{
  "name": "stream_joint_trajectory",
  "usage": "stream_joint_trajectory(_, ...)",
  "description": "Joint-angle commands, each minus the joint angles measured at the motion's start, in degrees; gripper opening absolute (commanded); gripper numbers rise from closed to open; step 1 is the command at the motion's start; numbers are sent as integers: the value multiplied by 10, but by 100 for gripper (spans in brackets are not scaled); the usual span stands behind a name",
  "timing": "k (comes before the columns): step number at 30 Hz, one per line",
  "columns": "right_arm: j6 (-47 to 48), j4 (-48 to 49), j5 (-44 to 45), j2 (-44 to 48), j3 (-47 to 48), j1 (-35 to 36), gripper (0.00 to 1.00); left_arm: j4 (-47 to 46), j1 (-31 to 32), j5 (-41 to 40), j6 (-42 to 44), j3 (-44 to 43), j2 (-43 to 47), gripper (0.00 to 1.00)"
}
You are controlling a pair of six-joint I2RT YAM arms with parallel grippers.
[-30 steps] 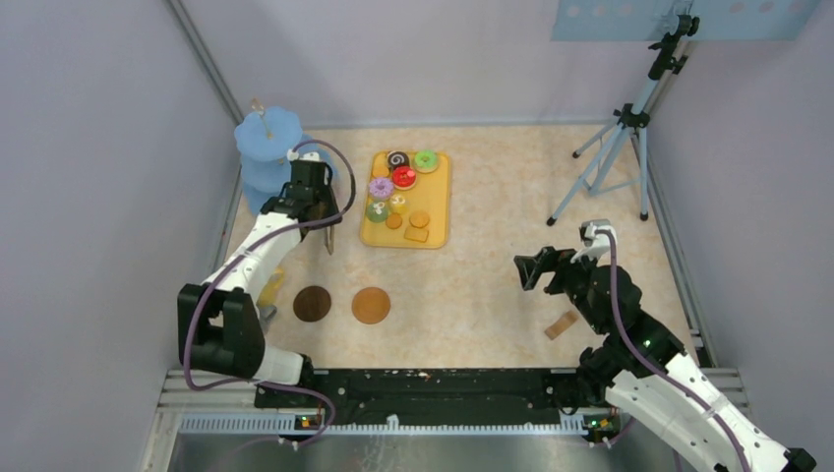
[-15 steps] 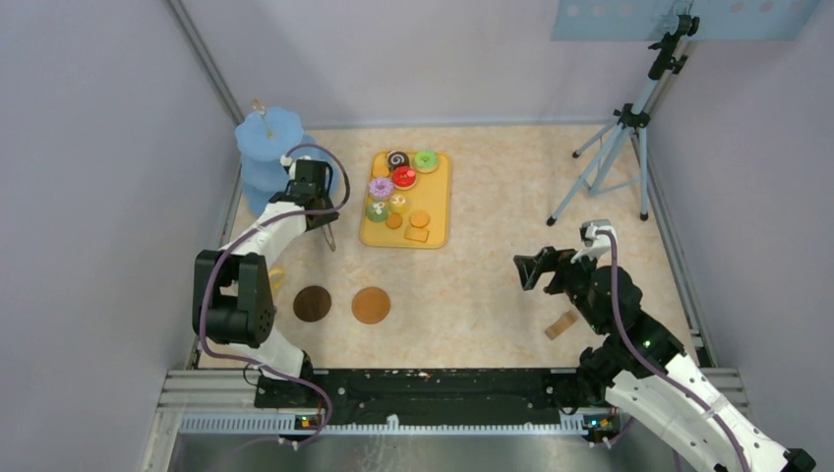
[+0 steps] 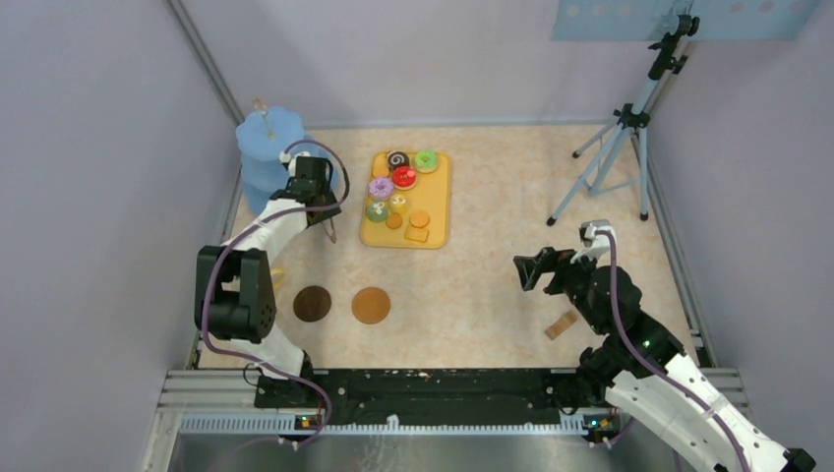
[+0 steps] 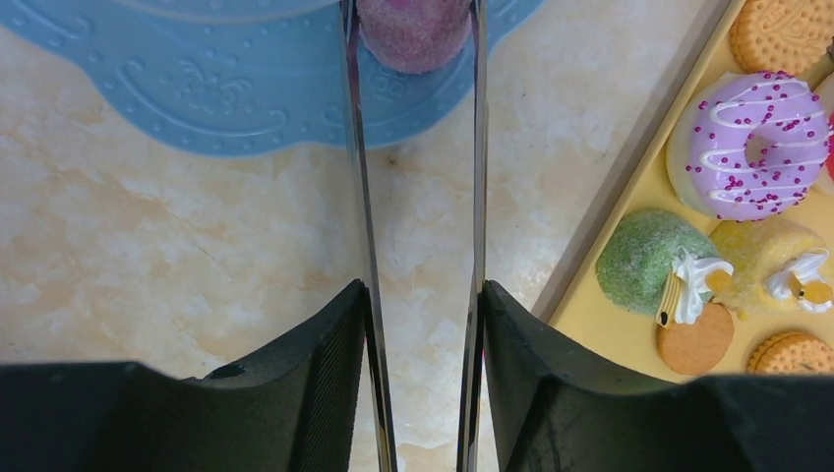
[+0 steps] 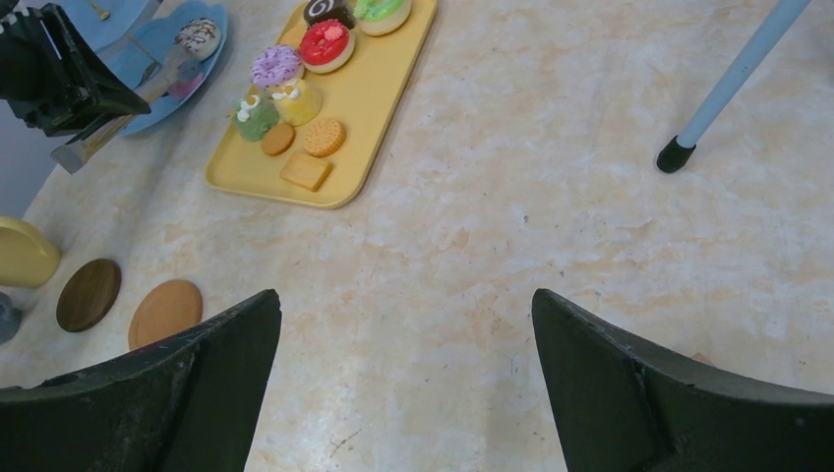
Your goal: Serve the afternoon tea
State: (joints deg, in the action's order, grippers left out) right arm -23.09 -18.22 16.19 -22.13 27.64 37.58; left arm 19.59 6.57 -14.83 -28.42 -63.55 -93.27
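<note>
My left gripper is half open, holding the long metal tongs, one blade against each finger. The blades reach to either side of a pink sugared cake lying on the bottom plate of the blue tiered stand. I cannot tell if they still pinch it. Beside it, the yellow tray holds a purple doughnut, a green cake, a yellow cake and orange biscuits. Two brown coasters lie near the front. A yellow mug stands left of them. My right gripper hovers open and holds nothing.
A chocolate-and-white doughnut sits on the stand's bottom plate. A tripod stands at the back right. A small wooden block lies by the right arm. Grey walls close in both sides.
The left arm's elbow has swung back and right. Its gripper and the tongs have shifted slightly toward the blue stand. The right arm has not moved.
</note>
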Motion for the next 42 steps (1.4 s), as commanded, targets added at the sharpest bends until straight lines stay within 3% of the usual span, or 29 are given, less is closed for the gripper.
stream_joint_trajectory(1,2,15,6,3,8,-3,96,-18,-3,12,-3,-9,24,53)
stream_joint_trajectory(12,3,11,8,-6,15,-3,96,27,-3,75,1,9,93,60)
stream_joint_trajectory(21,4,10,6,-13,18,-3,96,66,-3,79,23,41,167,66)
stream_joint_trajectory(30,-1,3,4,-20,20,-3,96,0,25,277,6,116,231,63)
stream_joint_trajectory(35,0,3,5,-19,20,-3,96,-14,72,225,33,101,248,62)
stream_joint_trajectory(42,-3,5,3,-15,15,-3,96,16,130,194,133,-5,176,64)
